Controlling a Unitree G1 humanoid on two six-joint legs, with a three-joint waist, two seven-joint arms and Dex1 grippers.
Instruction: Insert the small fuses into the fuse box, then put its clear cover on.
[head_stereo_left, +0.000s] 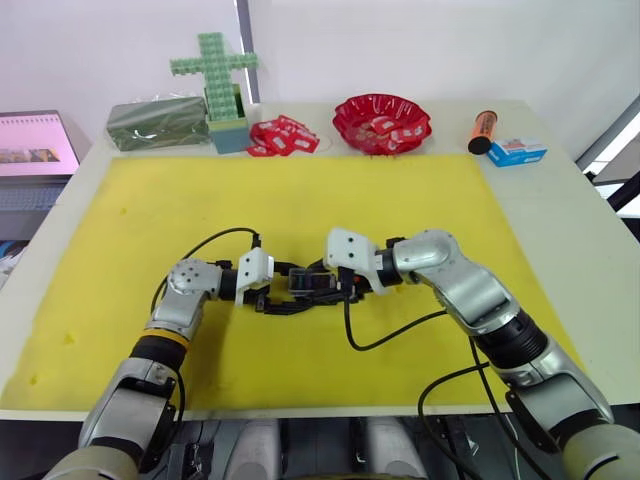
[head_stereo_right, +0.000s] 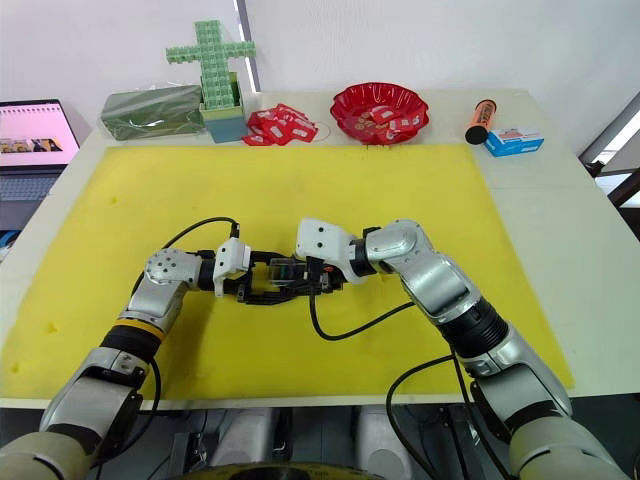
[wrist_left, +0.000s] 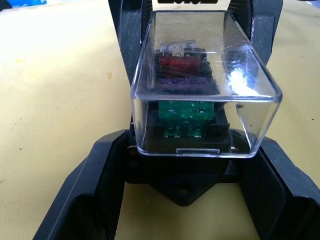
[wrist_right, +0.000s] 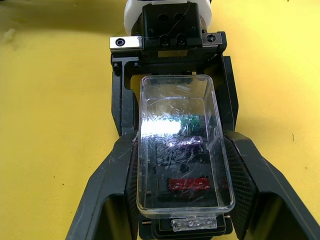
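The black fuse box (head_stereo_left: 312, 283) is held up between my grippers above the yellow mat (head_stereo_left: 300, 200) with the clear cover (wrist_left: 200, 75) over its top. Through the cover I see a green fuse (wrist_left: 182, 117), a purplish fuse (wrist_left: 182, 82) and a red fuse (wrist_left: 177, 62) seated in the slots. My left gripper (head_stereo_left: 290, 292) comes in from the left and is shut on the base of the fuse box (wrist_left: 185, 170). From the right, my right gripper (head_stereo_left: 335, 285) is shut on the clear cover (wrist_right: 180, 150), one finger (wrist_right: 117, 165) against each long side.
Along the table's far edge stand a green cross-shaped block (head_stereo_left: 215, 75), a dark green box (head_stereo_left: 157, 122), red-white packets (head_stereo_left: 282, 136), a red bowl (head_stereo_left: 381, 122) holding more packets, an orange tube (head_stereo_left: 483, 131) and a blue box (head_stereo_left: 517, 152). A laptop (head_stereo_left: 35, 145) is off to the left.
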